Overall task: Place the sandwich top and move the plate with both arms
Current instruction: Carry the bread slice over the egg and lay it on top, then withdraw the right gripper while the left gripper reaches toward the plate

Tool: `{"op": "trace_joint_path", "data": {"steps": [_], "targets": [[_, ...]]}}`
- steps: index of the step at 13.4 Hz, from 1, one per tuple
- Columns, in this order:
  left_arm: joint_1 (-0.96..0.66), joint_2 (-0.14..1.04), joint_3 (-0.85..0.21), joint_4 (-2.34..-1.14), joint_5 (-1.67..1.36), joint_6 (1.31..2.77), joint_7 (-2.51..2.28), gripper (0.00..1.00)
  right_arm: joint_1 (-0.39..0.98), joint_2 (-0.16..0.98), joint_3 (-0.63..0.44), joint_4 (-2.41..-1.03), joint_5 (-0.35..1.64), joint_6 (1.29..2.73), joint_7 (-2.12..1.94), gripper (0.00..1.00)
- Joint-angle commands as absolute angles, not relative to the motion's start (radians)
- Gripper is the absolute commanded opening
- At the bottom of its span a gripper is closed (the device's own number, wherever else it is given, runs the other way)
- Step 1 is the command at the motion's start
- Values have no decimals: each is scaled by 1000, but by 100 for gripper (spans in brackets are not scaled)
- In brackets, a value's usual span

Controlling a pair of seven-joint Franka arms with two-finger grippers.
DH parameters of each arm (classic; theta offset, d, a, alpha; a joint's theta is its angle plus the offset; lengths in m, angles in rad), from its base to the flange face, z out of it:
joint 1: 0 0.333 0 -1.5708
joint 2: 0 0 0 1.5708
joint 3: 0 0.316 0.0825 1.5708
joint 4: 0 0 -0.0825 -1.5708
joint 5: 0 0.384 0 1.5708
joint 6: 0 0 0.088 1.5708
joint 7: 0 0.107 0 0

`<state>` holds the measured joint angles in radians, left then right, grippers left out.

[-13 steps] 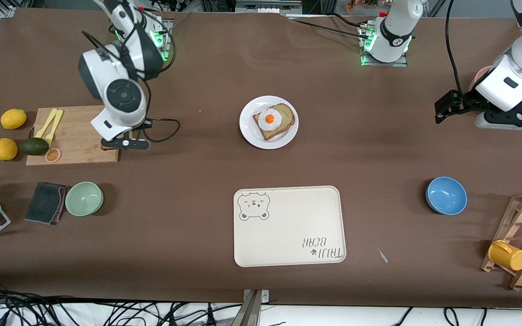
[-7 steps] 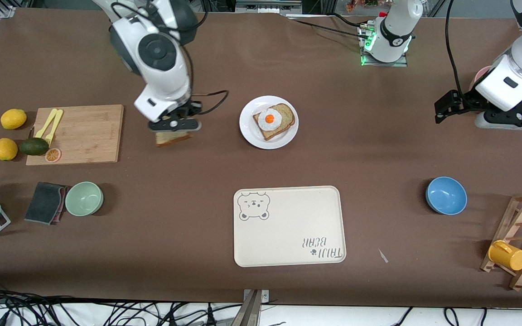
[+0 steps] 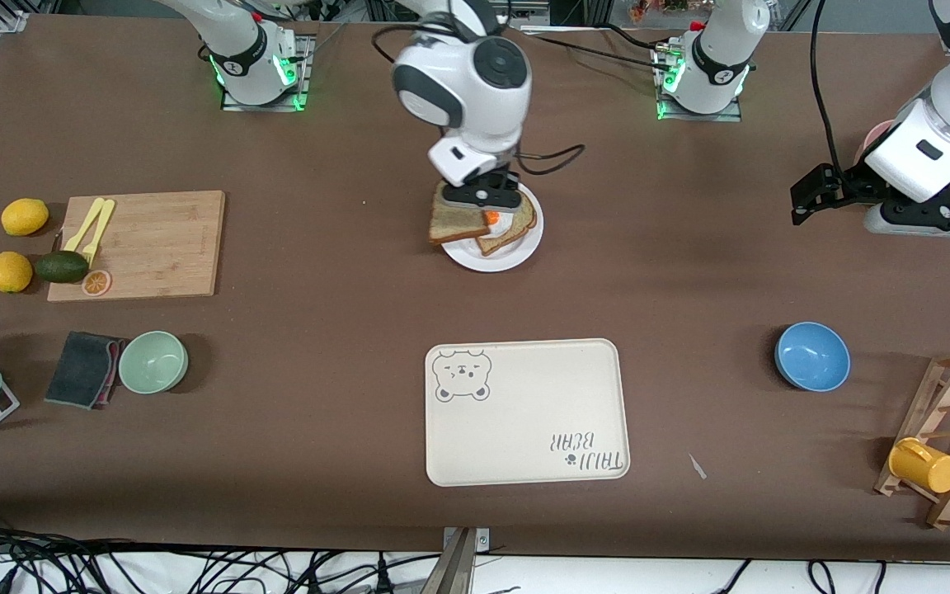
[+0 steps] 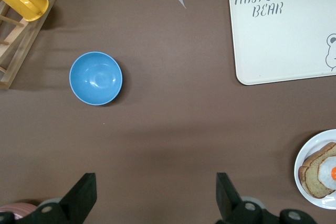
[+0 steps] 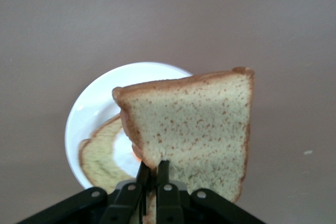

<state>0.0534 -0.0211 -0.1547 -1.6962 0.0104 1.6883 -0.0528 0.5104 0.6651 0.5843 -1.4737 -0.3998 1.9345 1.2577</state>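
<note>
Front view: right end effector [image 3: 479,198] pinches the sandwich top [image 3: 454,223] over the plate [image 3: 516,252], egg slice [image 3: 508,233] directly beneath; left end effector [image 3: 809,200] wide, waiting.

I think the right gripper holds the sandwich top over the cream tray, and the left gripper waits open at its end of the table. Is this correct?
One part is wrong. The right gripper holds the sandwich top over the plate, above the slice with the fried egg, not over the cream tray; the front view shows this. The left gripper does wait open at its end of the table.
</note>
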Motion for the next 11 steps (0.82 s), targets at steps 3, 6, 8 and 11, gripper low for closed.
{"op": "trace_joint_path", "data": {"steps": [3,6,8,11], "targets": [[58,-14,-161,-1674,26,1672,-48,100,626,813,506,-1328,-448,1919,1281,0],[55,-14,-163,-1674,21,1648,-45,100,658,845,499,-1328,-449,1941,1307,6],[40,-11,-164,-1675,21,1638,-43,100,658,848,499,-1328,-445,1940,1342,99],[32,2,-164,-1675,20,1620,-43,100,605,813,508,-1325,-433,1916,1336,100]]}}
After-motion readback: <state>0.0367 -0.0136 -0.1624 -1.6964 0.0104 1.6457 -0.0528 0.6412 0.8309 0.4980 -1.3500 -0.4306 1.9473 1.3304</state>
